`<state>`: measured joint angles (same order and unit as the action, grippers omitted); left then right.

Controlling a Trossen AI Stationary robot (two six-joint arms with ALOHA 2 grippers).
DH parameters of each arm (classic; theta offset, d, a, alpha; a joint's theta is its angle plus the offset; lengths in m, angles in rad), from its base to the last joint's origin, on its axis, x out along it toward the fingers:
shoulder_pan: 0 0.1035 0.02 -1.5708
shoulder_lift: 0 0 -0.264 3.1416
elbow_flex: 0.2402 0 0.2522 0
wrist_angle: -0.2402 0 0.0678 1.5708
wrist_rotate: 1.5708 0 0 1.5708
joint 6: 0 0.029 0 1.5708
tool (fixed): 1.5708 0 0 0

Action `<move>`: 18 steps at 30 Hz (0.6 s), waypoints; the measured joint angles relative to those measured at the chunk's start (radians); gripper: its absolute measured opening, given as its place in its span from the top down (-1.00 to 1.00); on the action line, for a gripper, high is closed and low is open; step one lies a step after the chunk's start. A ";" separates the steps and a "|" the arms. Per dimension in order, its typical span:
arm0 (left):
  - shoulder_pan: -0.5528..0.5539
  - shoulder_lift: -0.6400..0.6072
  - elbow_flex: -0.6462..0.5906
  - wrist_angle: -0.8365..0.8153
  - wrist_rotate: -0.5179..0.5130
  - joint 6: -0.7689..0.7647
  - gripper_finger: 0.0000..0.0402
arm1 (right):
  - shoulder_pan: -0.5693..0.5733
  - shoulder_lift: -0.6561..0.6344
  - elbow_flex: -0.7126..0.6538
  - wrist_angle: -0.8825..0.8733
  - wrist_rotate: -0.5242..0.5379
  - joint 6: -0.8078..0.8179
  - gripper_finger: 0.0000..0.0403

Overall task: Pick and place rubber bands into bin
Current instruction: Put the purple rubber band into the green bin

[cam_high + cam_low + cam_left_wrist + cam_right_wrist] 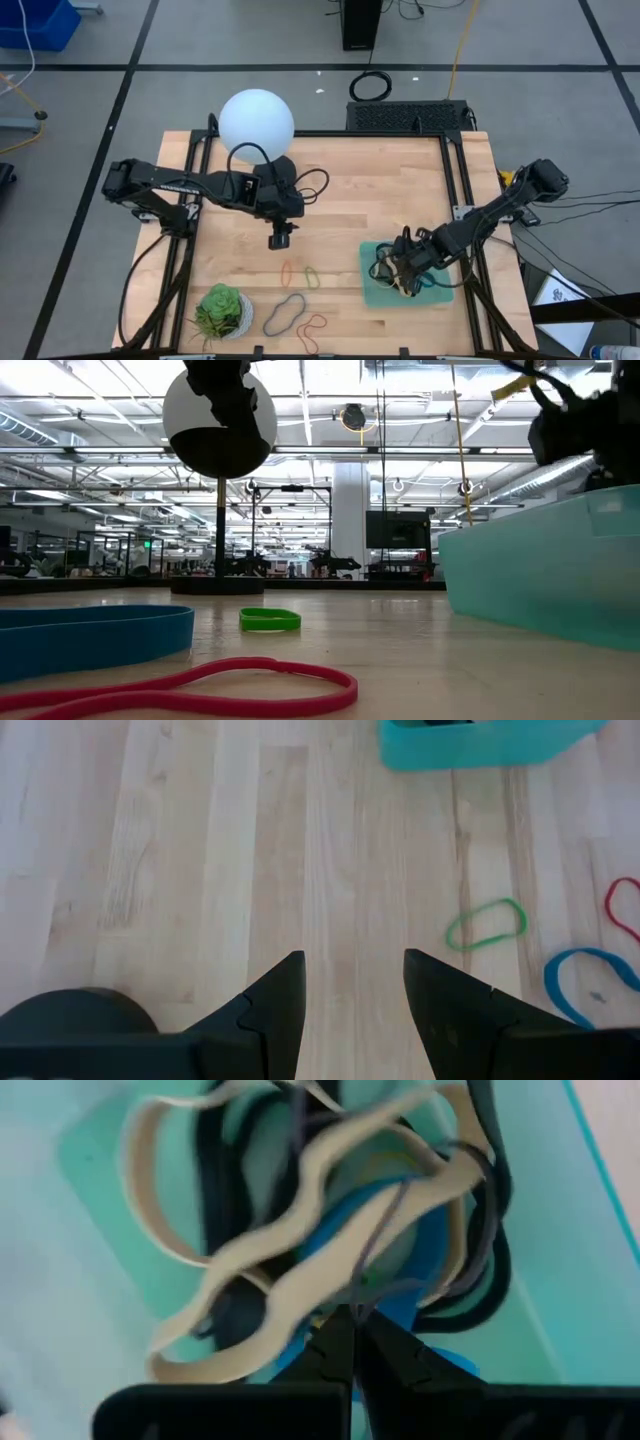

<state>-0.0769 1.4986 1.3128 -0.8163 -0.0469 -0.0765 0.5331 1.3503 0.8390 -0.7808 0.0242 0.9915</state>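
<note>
The bin (440, 290), lower right of the high view, holds a tangle of rubber bands (320, 1230). The right gripper (403, 262) hangs over it, jaws shut, apparently pinching one grey strand; best to part them low so it drops inside. Four loose bands (297, 300) lie on the bench (350, 190), lower centre. The left gripper (280, 238) waits part open, holding nothing

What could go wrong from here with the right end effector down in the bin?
The shut right end effector sits among tangled tan, black and blue rubber bands in the translucent mint-green plastic bin. Lifting out may snag and drag bands back onto the table, or shift the light bin.
</note>
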 joint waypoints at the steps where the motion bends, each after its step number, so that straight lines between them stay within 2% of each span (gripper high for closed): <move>1: 0.000 0.000 0.000 0.000 0.000 0.000 0.12 | 0.000 0.000 -0.012 0.007 0.000 0.008 1.00; 12: 0.000 0.000 0.000 0.007 0.000 0.003 0.12 | -0.001 -0.003 -0.039 0.012 -0.002 0.018 0.88; 18: -0.001 0.000 0.000 0.007 0.000 0.003 0.12 | -0.001 -0.003 -0.039 0.011 -0.002 -0.003 0.63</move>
<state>-0.0781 1.4986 1.3125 -0.8097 -0.0471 -0.0738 0.5323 1.3476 0.8001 -0.7698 0.0220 0.9884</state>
